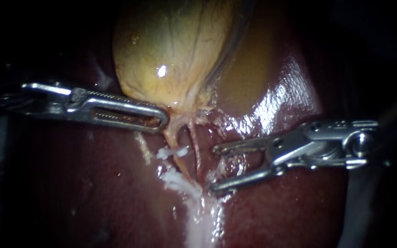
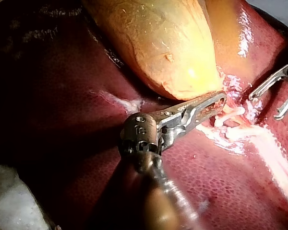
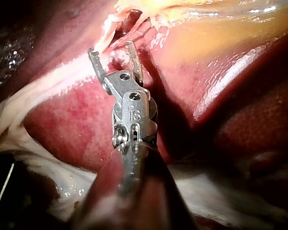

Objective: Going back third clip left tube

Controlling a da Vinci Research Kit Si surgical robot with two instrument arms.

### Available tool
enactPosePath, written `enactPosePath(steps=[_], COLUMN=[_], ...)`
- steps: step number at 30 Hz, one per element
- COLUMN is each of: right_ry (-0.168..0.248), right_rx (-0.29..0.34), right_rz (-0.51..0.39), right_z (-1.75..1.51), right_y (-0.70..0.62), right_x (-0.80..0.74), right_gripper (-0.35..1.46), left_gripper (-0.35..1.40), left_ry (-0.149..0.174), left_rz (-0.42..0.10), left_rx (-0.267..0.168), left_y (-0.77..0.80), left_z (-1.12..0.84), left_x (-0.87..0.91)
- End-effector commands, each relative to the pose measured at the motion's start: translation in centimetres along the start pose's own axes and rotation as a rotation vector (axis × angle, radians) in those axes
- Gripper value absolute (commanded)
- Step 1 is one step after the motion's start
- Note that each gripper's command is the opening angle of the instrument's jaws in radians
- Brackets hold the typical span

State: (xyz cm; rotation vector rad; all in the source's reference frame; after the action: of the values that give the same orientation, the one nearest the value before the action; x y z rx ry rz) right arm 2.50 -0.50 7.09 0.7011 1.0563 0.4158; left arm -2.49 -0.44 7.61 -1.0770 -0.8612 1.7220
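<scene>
**Left tube clipped**

The pale left tube is running from the neck of the yellow gallbladder over the red liver, wearing a white clip. The silver right instrument is sitting just beside it, claw spread. The silver left instrument is lying against that neck, claw pressed together.

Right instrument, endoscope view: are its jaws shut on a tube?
No, the right instrument has its jaws standing apart with a clear gap, gripping nothing.

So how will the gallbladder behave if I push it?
The gallbladder looks full and thin-walled, so it would probably dent and wobble, not resist. Its wet shine suggests it is slippery. The wall may tear if pinched.
</scene>
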Motion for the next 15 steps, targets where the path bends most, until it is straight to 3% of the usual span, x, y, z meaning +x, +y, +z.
enactPosePath(steps=[1,7,15], right_ry=[0.003,0.008,0.011], right_rx=[-0.007,-0.016,-0.019], right_rz=[-0.011,-0.044,-0.07], right_z=[-0.05,-0.3,-0.36], right_y=[0.0,0.0,-0.03], right_x=[0.02,0.12,0.15], right_gripper=[0.5,0.5,0.5], left_gripper=[-0.35,-0.35,-0.35], left_ry=[0.0,0.0,0.0], left_rz=[0.0,0.0,0.0], left_rx=[0.0,0.0,0.0], left_y=[0.0,0.0,-0.03], left_z=[0.0,0.01,0.02], left_x=[0.0,0.0,0.0])
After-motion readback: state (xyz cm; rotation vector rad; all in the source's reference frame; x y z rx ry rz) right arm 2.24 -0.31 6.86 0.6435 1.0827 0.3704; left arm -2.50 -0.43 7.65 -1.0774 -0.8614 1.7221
